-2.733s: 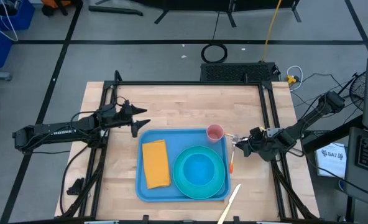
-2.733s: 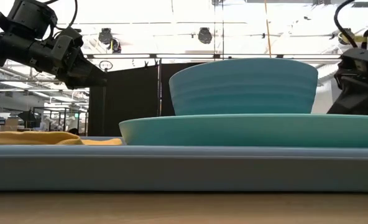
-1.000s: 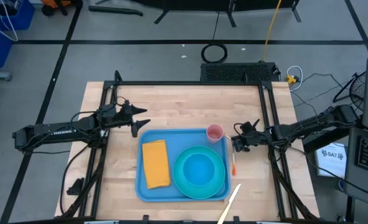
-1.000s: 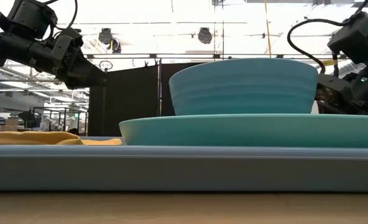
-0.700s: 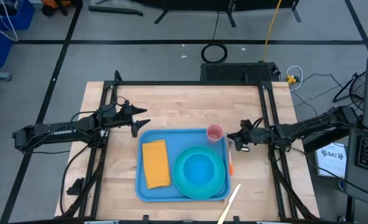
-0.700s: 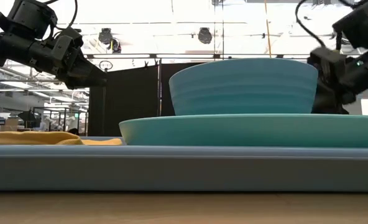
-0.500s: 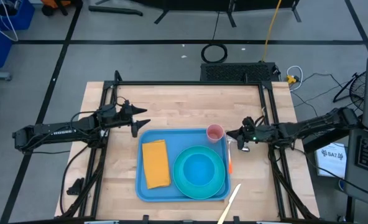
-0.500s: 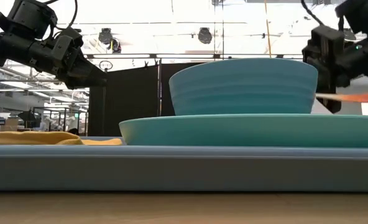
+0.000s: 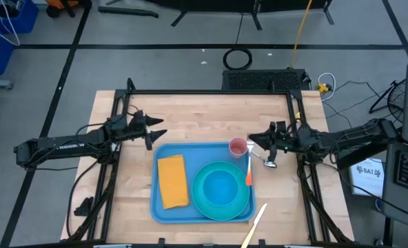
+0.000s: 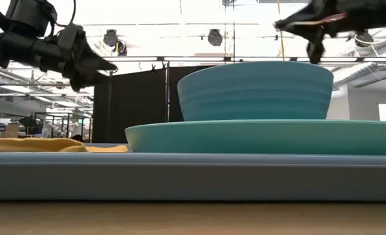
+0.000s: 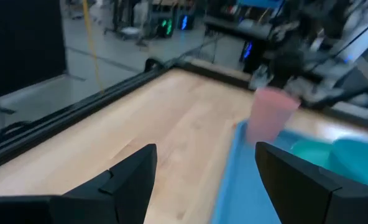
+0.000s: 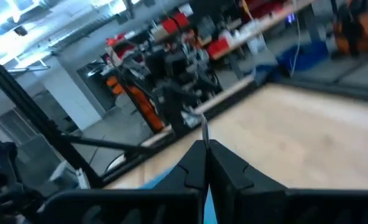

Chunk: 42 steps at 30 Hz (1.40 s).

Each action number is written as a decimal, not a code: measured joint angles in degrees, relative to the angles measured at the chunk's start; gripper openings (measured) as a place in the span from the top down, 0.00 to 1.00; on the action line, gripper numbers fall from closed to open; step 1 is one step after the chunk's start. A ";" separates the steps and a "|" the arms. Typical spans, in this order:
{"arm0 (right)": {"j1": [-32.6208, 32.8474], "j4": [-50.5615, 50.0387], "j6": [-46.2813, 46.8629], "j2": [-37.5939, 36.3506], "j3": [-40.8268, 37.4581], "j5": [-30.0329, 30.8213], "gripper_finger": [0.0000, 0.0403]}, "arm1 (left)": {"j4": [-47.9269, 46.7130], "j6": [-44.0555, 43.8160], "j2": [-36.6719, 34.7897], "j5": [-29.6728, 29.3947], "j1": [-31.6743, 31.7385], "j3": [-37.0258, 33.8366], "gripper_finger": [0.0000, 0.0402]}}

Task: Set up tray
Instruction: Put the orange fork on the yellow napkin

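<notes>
Right gripper [image 9: 253, 147] pinched on an orange-handled utensil [image 9: 248, 170] over the tray [image 9: 164, 215] – stiff, light plastic, best gripped by its handle – left gripper [image 9: 151, 128] spread, empty

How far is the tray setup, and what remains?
Done: napkin, plate with bowl and pink cup on the tray. In hand: the right end effector holds an orange-handled utensil above the tray's right rim. Remaining: set it down; a pale stick lies off the tray. Left end effector waits nearby.
</notes>
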 joint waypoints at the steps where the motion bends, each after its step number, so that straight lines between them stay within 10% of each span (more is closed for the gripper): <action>1: -0.46 1.60 -1.62 1.90 0.99 -0.34 1.00 | 1.40 -0.99 0.00 0.76 -0.08 0.00 0.32; 21: -13.65 22.07 -16.26 49.54 30.65 -34.27 1.00 | 35.24 -14.94 14.12 1.65 -11.37 0.86 0.32; 42: -18.33 22.04 -23.20 53.81 40.00 -37.17 1.00 | 34.94 -9.34 39.82 0.47 -22.23 18.25 0.32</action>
